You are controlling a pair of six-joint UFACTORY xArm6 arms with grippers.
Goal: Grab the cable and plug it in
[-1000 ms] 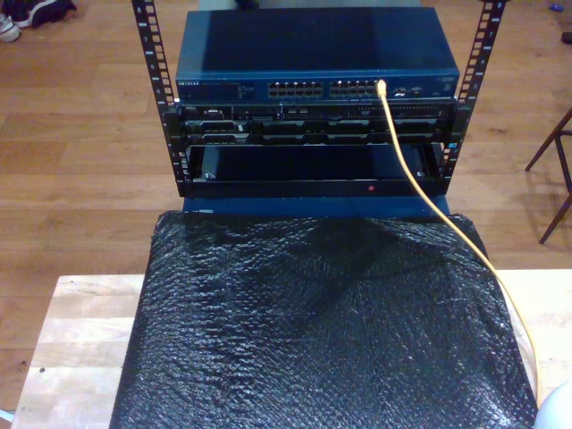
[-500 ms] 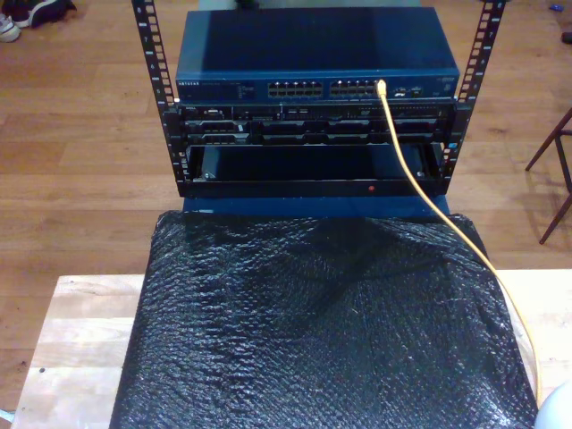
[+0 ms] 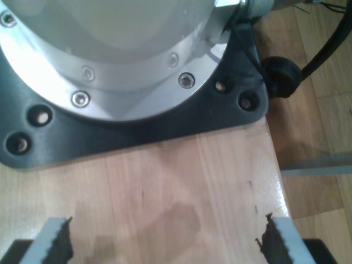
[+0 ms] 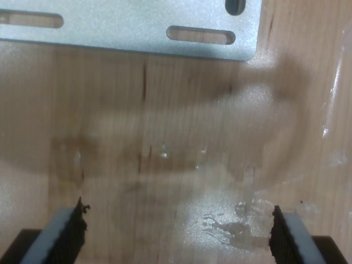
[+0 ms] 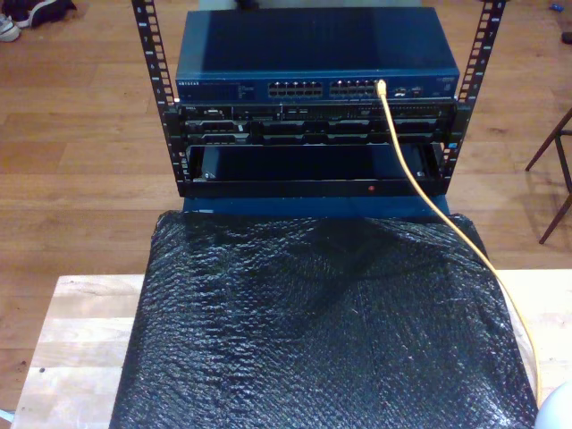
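Yellow-orange, the cable [image 5: 420, 183] runs from a port on the blue network switch [image 5: 313, 54] in the rack, down over the black textured mat [image 5: 313, 331] toward the exterior view's lower right; its plug looks already seated. My first tool [image 3: 165, 242] and my second tool [image 4: 176, 231] both hang spread and empty over the bare wooden counter [image 4: 165, 137], seemingly parked clear of the rack.

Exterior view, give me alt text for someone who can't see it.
A yellow-orange cable is plugged into the blue network switch atop a black rack, then trails down across a black bubble-wrap sheet covering a wooden table, toward the exterior view's lower right.
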